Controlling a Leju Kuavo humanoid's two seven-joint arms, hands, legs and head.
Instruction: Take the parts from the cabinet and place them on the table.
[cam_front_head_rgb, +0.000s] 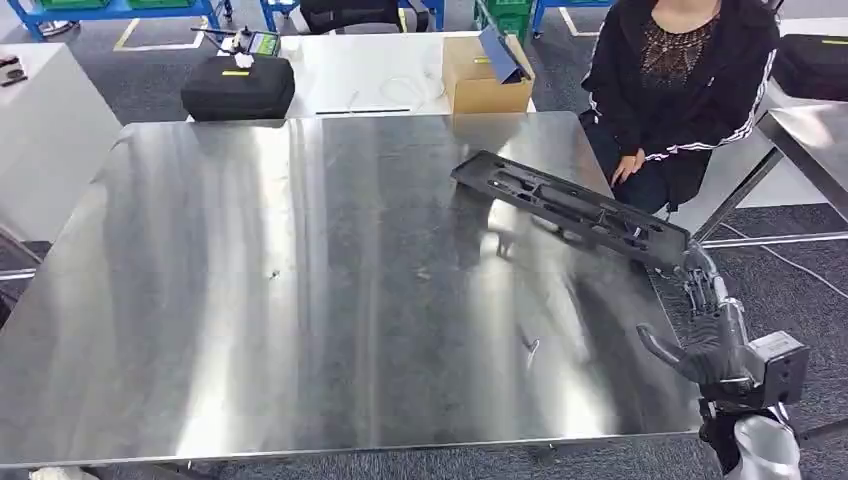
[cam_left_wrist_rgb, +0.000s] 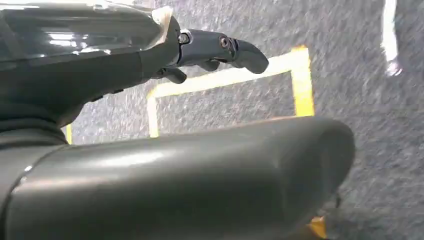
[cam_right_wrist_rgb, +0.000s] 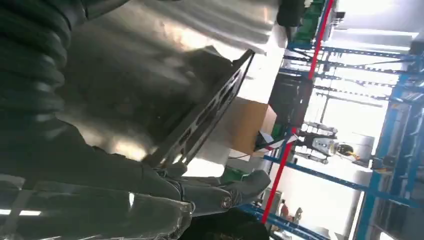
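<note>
- Where the steel table (cam_front_head_rgb: 300, 300) ends at its right edge, the right hand (cam_front_head_rgb: 712, 325) reaches up beside it, fingertips at the near end of the black part (cam_front_head_rgb: 570, 205); whether it grips that end I cannot tell.
- Thumb and fingers spread apart, the left hand (cam_left_wrist_rgb: 220, 50) holds nothing above grey floor with yellow tape lines (cam_left_wrist_rgb: 225, 80).
- Long, flat and slotted, the black part lies diagonally on the table's right side, its near end jutting past the edge.
- Bare steel stretches wide to the part's left.
- Beyond the far edge, a cardboard box (cam_front_head_rgb: 485, 72) and black case (cam_front_head_rgb: 238, 88) sit on a white table; a person (cam_front_head_rgb: 680, 90) sits at the far right corner.
</note>
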